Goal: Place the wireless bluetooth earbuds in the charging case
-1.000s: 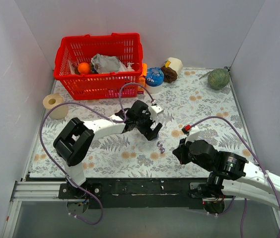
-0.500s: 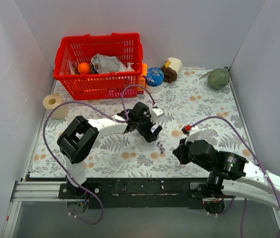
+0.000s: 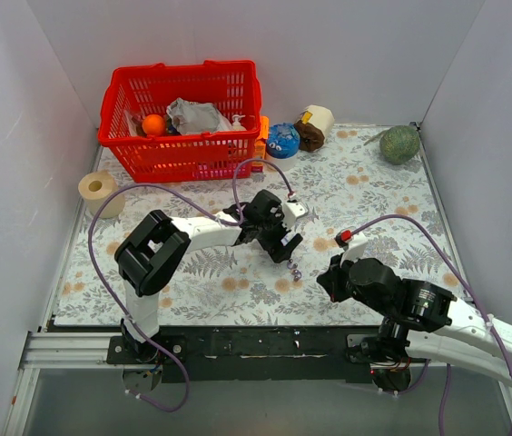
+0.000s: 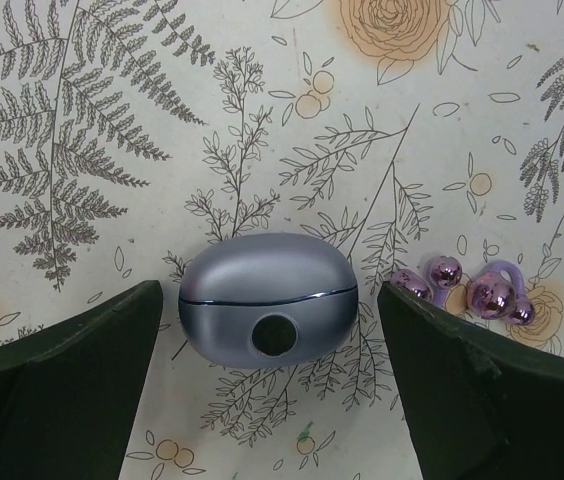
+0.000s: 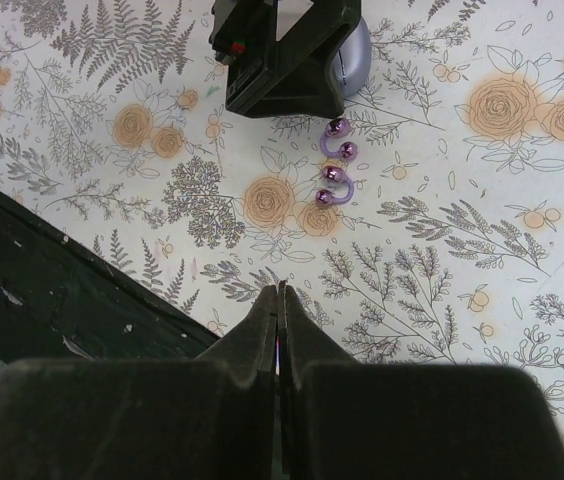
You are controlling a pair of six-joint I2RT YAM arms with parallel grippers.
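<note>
From above: shows the left tool [image 3: 285, 247] low on the table [image 3: 374, 191], right by the purple earbuds [image 3: 293, 269]; right tool [image 3: 329, 277] near, resting out of the way.

Left wrist: shows fingers [image 4: 62, 380] wide apart, one on each side of the closed charging case [image 4: 267, 305], not touching it, likely ready to grab. Earbuds just beside the right-hand finger.

Right wrist: shows right tool pressed together, holding nothing, pointing toward the earbuds.

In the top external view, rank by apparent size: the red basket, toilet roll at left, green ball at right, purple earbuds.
1. Red basket, clearly largest.
2-3. Toilet roll and green ball look about alike; the ball sits farther back, so no ranking between them.
4. Purple earbuds, tiny specks.
</note>
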